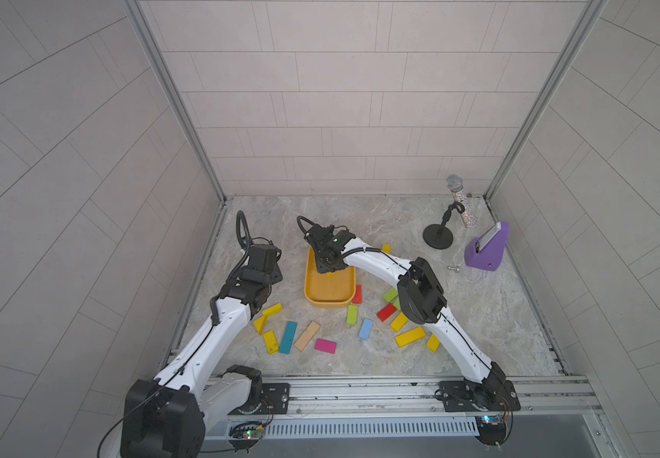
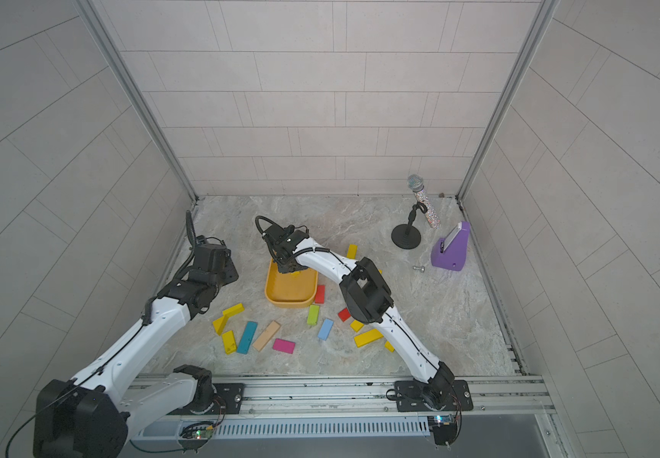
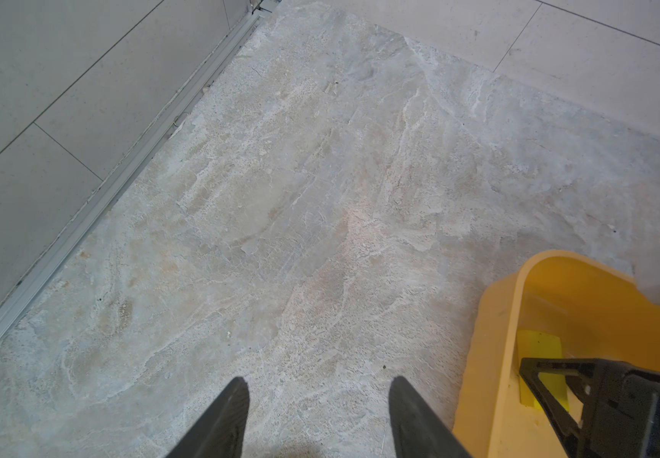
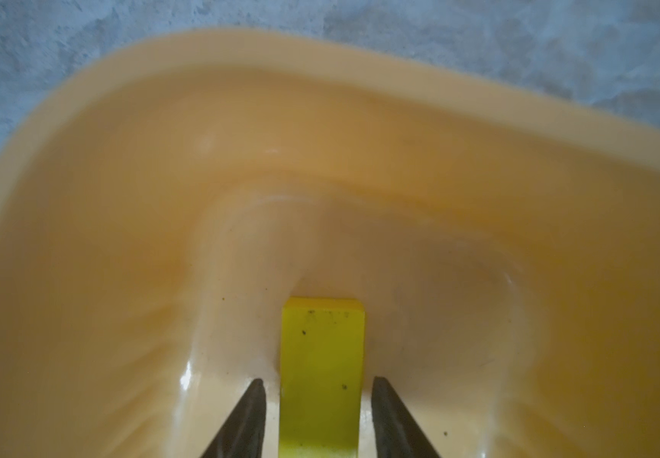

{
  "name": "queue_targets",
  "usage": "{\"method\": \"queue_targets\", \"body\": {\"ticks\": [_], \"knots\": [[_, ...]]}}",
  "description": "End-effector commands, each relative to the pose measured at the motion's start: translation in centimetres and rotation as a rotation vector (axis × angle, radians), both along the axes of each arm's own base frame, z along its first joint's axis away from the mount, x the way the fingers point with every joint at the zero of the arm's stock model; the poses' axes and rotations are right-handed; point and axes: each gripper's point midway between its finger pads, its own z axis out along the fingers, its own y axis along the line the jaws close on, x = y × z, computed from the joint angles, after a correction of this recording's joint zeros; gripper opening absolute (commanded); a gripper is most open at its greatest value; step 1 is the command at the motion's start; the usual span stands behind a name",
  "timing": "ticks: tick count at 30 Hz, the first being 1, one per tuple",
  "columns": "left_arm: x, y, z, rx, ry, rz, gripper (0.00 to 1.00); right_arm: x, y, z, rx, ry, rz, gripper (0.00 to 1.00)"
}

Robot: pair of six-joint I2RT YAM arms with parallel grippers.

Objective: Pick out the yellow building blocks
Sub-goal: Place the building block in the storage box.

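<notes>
The right tool (image 4: 318,380) is down inside the tub (image 1: 328,303). Its jaws stand apart, with a thin gap on each side of a yellow block (image 4: 322,349) that lies on the tub floor, so it clamps nothing. The block's long axis runs along the fingers, and a straight lift should clear it. The left tool (image 3: 319,378), jaws apart and empty, hovers over bare bench (image 3: 280,198) just left of the tub. Three yellow blocks (image 1: 270,342) lie front-left of the tub, nearer the left arm. Three more (image 1: 410,337) lie front-right of it, beside the right forearm, and another (image 1: 386,248) lies right of the tub's far end.
</notes>
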Motion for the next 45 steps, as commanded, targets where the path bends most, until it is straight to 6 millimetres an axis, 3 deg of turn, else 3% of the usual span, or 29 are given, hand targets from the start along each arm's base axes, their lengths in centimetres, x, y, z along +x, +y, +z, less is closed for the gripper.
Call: {"method": "queue_targets", "body": {"ticks": [1, 6, 11, 14, 17, 22, 25, 27, 36, 45], "knots": [[-0.4, 0.8, -0.6, 0.022, 0.022, 0.04, 0.62, -0.3, -0.1, 3.1, 0.016, -0.028, -0.008, 0.51], [0.0, -0.1, -0.8, -0.007, 0.022, -0.006, 0.64, -0.7, -0.3, 7.2, 0.053, -0.064, 0.023, 0.51], [1.0, -2.2, -1.7, -0.091, 0.016, -0.087, 0.64, -1.4, -2.1, 11.9, 0.066, -0.156, 0.052, 0.49], [1.6, -3.2, -2.1, -0.132, 0.015, -0.118, 0.64, -2.1, -4.3, 13.0, 0.034, -0.185, 0.052, 0.47], [2.1, -4.4, -2.1, -0.175, 0.012, -0.161, 0.64, -2.5, -8.6, 13.2, -0.049, -0.213, -0.02, 0.45], [2.9, -5.4, -2.4, -0.213, -0.01, -0.204, 0.67, -1.7, -16.8, 10.4, -0.102, -0.158, -0.167, 0.48], [3.2, -6.2, -2.6, -0.243, -0.015, -0.234, 0.67, -1.0, -19.9, 8.7, -0.12, -0.102, -0.208, 0.52], [3.4, -6.8, -2.7, -0.265, -0.009, -0.254, 0.67, -0.4, -20.9, 7.9, -0.133, -0.093, -0.224, 0.56], [3.5, -7.4, -3.3, -0.283, 0.034, -0.27, 0.67, 2.5, -21.3, 5.0, -0.124, -0.028, -0.243, 0.63], [3.2, -7.2, -3.7, -0.279, 0.041, -0.26, 0.67, 3.5, -21.0, 1.8, -0.139, 0.03, -0.266, 0.65]]}}
